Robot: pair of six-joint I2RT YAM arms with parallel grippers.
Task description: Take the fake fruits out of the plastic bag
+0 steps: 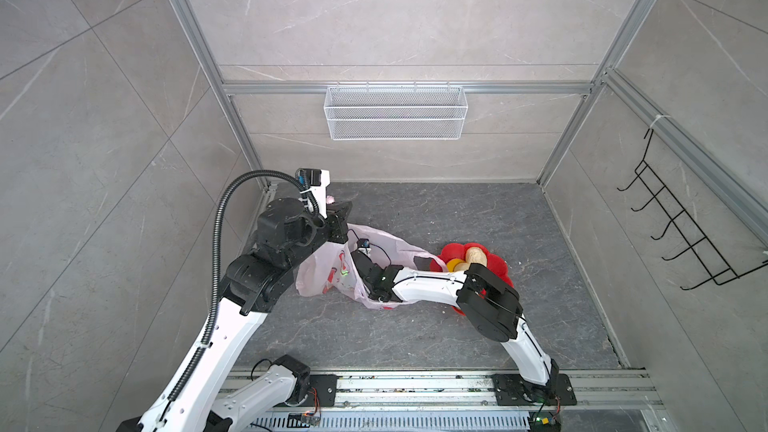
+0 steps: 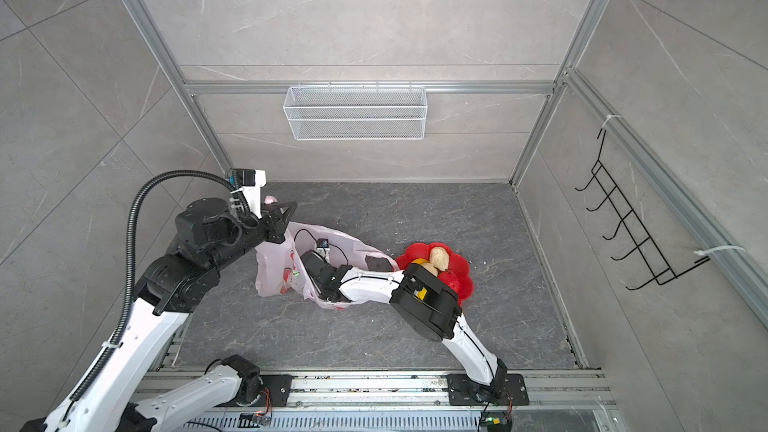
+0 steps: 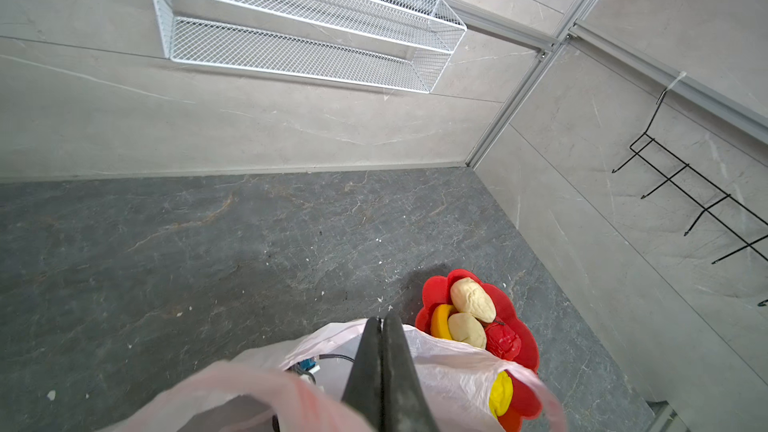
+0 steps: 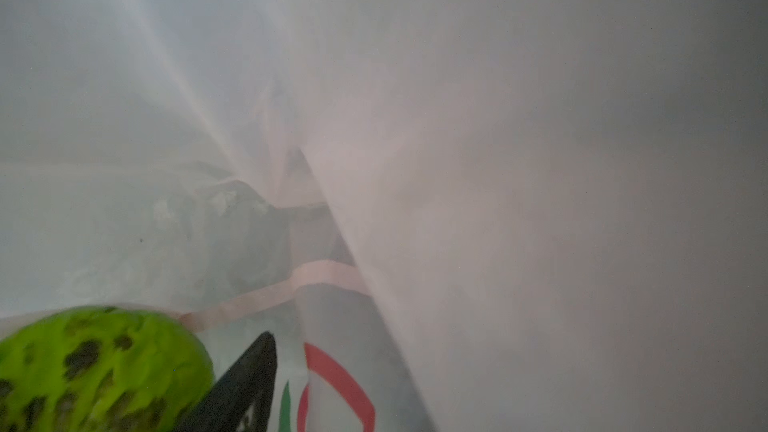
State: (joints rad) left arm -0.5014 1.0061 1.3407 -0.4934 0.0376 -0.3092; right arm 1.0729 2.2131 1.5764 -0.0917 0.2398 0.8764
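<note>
Left fingers [image 3: 365, 371] pressed together on the plastic bag [image 3: 451, 367]; right fingers [image 4: 245, 380], state we cannot tell. Bumpy green ball [image 4: 95, 367] beside them may roll away, or film get pinched instead

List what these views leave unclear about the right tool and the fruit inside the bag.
- Right tool: in both top views the plastic bag covers its tips; the right wrist view shows one finger only.
- Green ball: blurred, cut off by that view's edge; held or not, unclear.
</note>
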